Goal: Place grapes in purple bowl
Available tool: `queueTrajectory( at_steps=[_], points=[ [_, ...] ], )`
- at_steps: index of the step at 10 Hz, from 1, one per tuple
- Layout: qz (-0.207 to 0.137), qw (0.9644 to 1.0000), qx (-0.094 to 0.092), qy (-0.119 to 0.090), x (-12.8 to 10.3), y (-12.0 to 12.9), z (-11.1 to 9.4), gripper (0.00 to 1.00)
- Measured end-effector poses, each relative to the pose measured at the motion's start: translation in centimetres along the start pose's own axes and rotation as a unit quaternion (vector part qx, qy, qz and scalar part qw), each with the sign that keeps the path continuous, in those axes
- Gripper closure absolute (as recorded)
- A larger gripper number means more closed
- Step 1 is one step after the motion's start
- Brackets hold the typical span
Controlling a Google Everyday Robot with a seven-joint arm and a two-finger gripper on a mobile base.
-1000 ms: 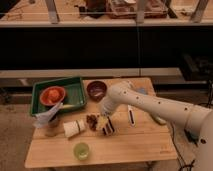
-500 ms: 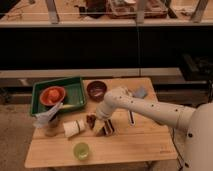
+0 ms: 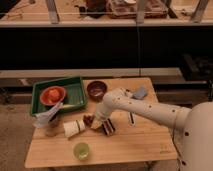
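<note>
One white arm [image 3: 150,111] reaching in from the right across a wooden table [image 3: 140,144], with the gripper [image 3: 96,121] down low near the table's middle, right against the grapes [image 3: 89,120]. Clamped on them or parted: cannot tell, the tip lost against the dark cluster. Grapes at table level, just left of the gripper and outside the purple bowl [image 3: 96,90]. Bowl upright behind them toward the far edge, paler inside, apart from the cluster.

Dark-and-white striped block [image 3: 108,128] just right of the gripper, close under the arm. White cylinder [image 3: 73,128] lying on its side just left of the grapes. Light-green cup [image 3: 81,150] nearer the front edge, apart from the rest.

Green tray [image 3: 74,97] at the far-left corner, holding an orange bowl [image 3: 53,95]. Crumpled white bag [image 3: 47,116] at the tray's front edge. Grey-blue cloth [image 3: 140,92] on the far side, behind the arm — small dark stick-like item [image 3: 131,118] on the near side of the arm.
</note>
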Motion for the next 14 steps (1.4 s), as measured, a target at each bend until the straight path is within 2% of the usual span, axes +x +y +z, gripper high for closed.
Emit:
queueTrajectory(
  at_steps=[2,4,5,6,7,9,11,14],
  points=[
    [0.018,0.9993,0.031,-0.011,1.1,-1.1,-3.3,0.78],
    [0.04,0.9966,0.068,-0.027,3.6,-2.6,-7.8,0.78],
    [0.052,0.9942,0.086,-0.038,4.8,-3.5,-10.0,0.78],
    [0.068,0.9902,0.109,-0.054,5.9,-4.8,-12.7,0.78],
    [0.074,0.9878,0.121,-0.065,6.2,-5.9,-14.5,0.78],
    [0.076,0.9844,0.134,-0.085,6.4,-7.6,-15.9,0.78],
    [0.07,0.9827,0.14,-0.099,4.9,-10.3,-16.3,0.78],
    [0.056,0.9839,0.127,-0.113,0.3,-14.3,-14.4,0.78]
  ],
)
